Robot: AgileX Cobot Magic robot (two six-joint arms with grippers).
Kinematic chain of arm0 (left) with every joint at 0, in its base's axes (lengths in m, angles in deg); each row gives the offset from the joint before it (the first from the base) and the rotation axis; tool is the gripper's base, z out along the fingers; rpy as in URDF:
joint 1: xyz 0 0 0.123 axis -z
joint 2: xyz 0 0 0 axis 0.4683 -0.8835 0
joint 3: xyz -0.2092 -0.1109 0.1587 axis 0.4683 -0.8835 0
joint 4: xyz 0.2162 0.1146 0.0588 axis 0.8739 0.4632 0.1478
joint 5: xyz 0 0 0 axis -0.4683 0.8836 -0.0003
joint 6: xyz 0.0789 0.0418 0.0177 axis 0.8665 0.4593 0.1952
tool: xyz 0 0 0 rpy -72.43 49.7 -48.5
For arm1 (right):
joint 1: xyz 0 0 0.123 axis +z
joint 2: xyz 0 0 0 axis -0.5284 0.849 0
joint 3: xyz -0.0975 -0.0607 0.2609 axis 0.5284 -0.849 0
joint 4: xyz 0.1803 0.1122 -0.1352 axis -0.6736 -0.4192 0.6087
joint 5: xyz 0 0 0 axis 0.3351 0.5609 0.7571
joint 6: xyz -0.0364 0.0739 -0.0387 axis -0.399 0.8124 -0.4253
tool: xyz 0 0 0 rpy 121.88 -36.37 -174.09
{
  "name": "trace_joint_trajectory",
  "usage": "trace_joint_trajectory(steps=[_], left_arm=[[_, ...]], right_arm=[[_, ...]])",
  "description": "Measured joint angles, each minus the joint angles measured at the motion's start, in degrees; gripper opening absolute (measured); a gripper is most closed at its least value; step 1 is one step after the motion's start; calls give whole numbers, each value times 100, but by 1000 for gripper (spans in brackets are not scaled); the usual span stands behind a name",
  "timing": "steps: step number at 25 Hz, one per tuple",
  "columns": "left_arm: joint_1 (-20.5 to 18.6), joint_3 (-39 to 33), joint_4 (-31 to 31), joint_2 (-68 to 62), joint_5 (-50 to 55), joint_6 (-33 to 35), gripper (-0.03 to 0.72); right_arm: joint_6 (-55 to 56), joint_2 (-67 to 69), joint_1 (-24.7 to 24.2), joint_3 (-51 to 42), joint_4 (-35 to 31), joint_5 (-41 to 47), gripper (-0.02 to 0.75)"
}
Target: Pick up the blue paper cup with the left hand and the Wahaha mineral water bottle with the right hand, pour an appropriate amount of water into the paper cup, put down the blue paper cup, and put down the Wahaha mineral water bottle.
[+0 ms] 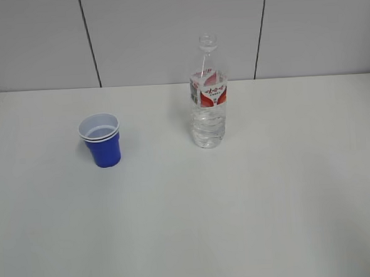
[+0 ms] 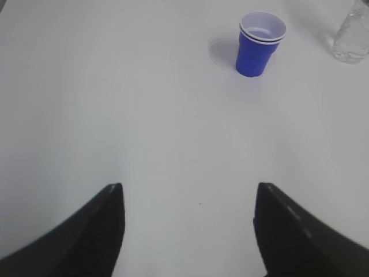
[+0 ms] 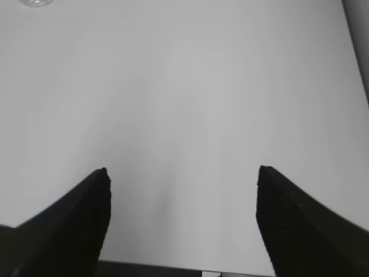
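Observation:
The blue paper cup [image 1: 101,140] stands upright on the white table, left of centre, white inside. The Wahaha mineral water bottle [image 1: 208,96] stands upright to its right, uncapped, with water in its lower part. In the left wrist view the cup [image 2: 258,44] is far ahead, up and to the right, and the bottle's base [image 2: 351,39] shows at the right edge. My left gripper [image 2: 189,193] is open and empty. My right gripper [image 3: 181,176] is open and empty; the bottle's base [image 3: 36,2] barely shows at the top left. Neither arm shows in the exterior view.
The white table [image 1: 239,204] runs back to a grey panelled wall [image 1: 166,33]. The table's near edge [image 3: 173,268] shows under the right gripper, and its right edge [image 3: 353,46] at the upper right.

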Motion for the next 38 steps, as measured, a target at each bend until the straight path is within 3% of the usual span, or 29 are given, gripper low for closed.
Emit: trace_joint_trajectory(steps=[4,10,18,38], left_arm=[[-192,0,0,218,0,0,532],[-192,-10,0,446,-10,0,532],[-192,-10,0,446,-10,0,532],[-192,-10,0,455,-10,0,532]], right_arm=[[0,-379,-327,0,0,0,588],[0,-798,-400,0,17,0,588],[0,-793,-1029,0,40,0,588],[11,-793,-1306,0,65,0,587]])
